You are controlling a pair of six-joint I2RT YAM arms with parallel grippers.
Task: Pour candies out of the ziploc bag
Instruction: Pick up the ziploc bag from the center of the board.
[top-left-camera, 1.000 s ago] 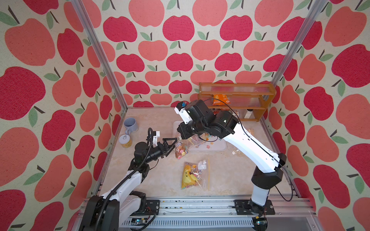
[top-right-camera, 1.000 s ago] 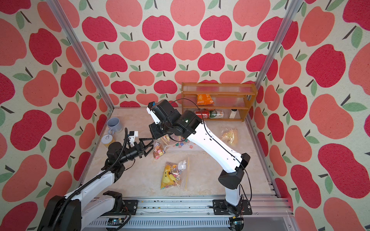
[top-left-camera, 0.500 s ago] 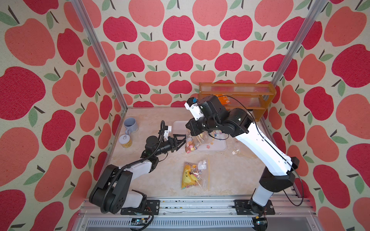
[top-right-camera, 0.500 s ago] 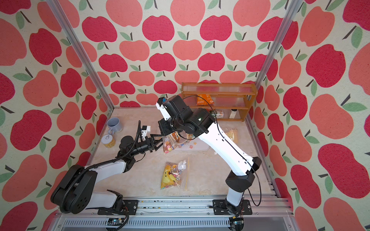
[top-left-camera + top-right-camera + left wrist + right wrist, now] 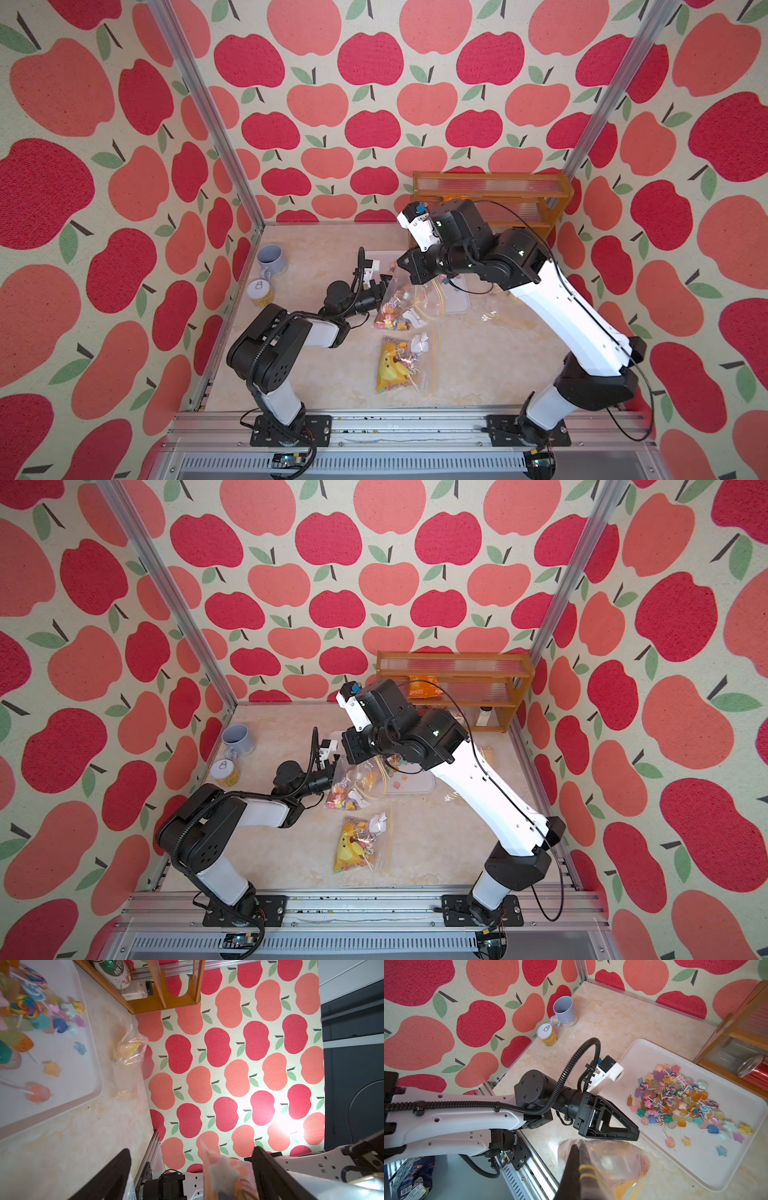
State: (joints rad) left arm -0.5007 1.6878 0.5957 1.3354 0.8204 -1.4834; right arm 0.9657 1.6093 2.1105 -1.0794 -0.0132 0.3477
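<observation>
My right gripper is shut on the edge of the clear ziploc bag, which hangs tilted just off the tray's near corner. Candies fill its low end in both top views. More candies lie heaped on the white tray. My left gripper is open at the bag's low end. A corner of the bag with a star candy sits between its fingers, close to one of them. From above, the left gripper is beside the bag, below the right gripper.
A second bag with a yellow item lies nearer the front. A blue-grey mug and a yellow can stand by the left wall. A wooden shelf stands at the back right, and a clear bag with something yellowish in it lies right of the tray.
Both grippers have moved right, toward the tray; the right one carried the bag along. The left arm has stretched out and its fingers now flank the bag's low corner.
</observation>
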